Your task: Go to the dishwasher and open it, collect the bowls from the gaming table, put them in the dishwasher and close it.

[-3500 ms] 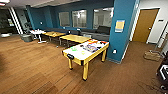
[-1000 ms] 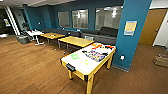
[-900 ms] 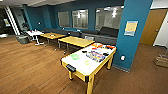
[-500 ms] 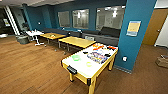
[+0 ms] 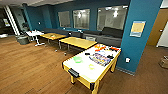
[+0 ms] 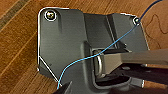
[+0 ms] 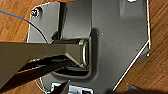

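Head view: gaming table (image 5: 86,72), white top w/ yellow frame and legs, stands on wood floor (image 5: 32,67), approx 5 o'clock of frame centre, long axis running toward 1 o'clock. Its far end sits just beside teal pillar (image 5: 140,37).

Bowls on the white top, near half: green bowl (image 5: 77,59) at approx 10 o'clock from table centre; smaller yellow-green bowl (image 5: 91,66) toward the near end, apart from the first. Both upright as far as can be told.

Colourful game boxes (image 5: 101,58) cover mid and far part of the top; red items (image 5: 100,47) at far end. Detail too blurred to name.

Beyond, at 11 o'clock: two yellow wooden tables (image 5: 77,42), then a small white table (image 5: 35,33). Dark sofa (image 5: 110,35) along windowed wall.

Wrist views: dark robot plate and bar over wood floor, blue cable across. Left and right pincers: state cannot be told.
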You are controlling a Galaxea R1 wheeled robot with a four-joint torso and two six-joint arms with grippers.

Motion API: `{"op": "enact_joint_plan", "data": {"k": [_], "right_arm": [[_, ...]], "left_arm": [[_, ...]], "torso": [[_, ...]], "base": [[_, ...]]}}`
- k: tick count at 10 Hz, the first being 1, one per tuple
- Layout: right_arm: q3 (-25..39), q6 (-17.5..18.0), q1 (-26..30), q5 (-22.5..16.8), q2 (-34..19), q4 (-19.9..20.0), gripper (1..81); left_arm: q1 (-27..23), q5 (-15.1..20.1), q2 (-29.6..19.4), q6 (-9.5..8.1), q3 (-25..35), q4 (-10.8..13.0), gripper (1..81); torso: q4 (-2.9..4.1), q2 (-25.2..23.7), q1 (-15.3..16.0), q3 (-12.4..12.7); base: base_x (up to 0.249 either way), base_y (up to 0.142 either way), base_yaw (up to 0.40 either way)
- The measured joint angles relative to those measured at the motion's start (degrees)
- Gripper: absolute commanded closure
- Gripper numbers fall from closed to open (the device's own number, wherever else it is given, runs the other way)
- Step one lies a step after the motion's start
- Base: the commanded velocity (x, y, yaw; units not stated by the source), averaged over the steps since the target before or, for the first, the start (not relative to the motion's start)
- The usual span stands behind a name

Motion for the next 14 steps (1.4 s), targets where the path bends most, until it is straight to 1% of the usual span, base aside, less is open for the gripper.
{"op": "enact_joint_plan", "data": {"k": [14], "right_arm": [[0.0, 0.0, 0.3, 0.0, 0.2, 0.0, 1.0]], "left_arm": [[-0.1, 0.2, 0.2, 0.0, 0.0, 0.0, 1.0]], "torso": [[0.0, 0.0, 0.0, 0.0]], "base": [[0.135, 0.086, 0.0]]}}
